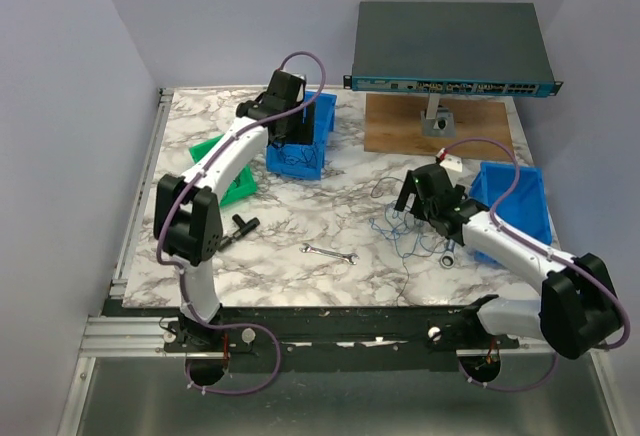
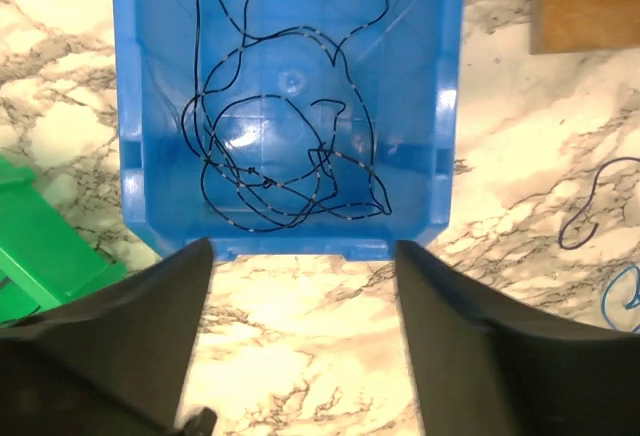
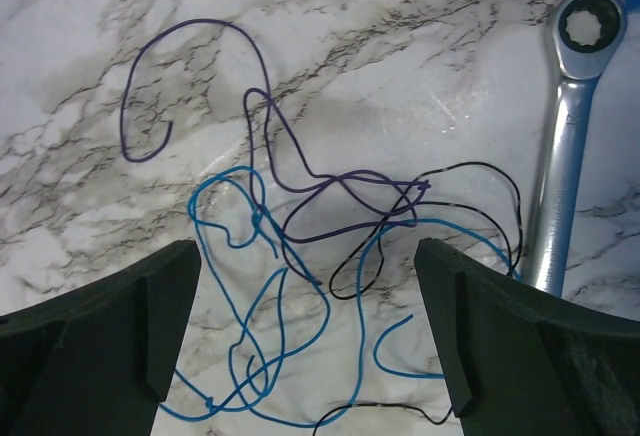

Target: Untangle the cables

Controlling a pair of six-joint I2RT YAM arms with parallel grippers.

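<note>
One thin black cable [image 2: 280, 171] lies coiled loose on the floor of a blue bin [image 2: 140, 106], which sits at the back left [image 1: 300, 164]. My left gripper [image 2: 302, 251] hangs above the bin's near wall [image 1: 286, 116], open, with only marble between its fingers. The other cables [image 3: 320, 246], blue, purple and black threads, lie tangled on the table [image 1: 400, 228]. My right gripper [image 3: 308, 256] hovers straight over that tangle [image 1: 412, 201], wide open, holding nothing.
A ratchet wrench [image 3: 560, 146] lies right of the tangle. A small silver wrench [image 1: 330, 252] and a black T-shaped tool [image 1: 240, 224] lie mid-table. There is a green bin [image 1: 228, 174] at left and a second blue bin [image 1: 522, 204] at right. A network switch [image 1: 450, 51] stands over a wooden board [image 1: 400, 128].
</note>
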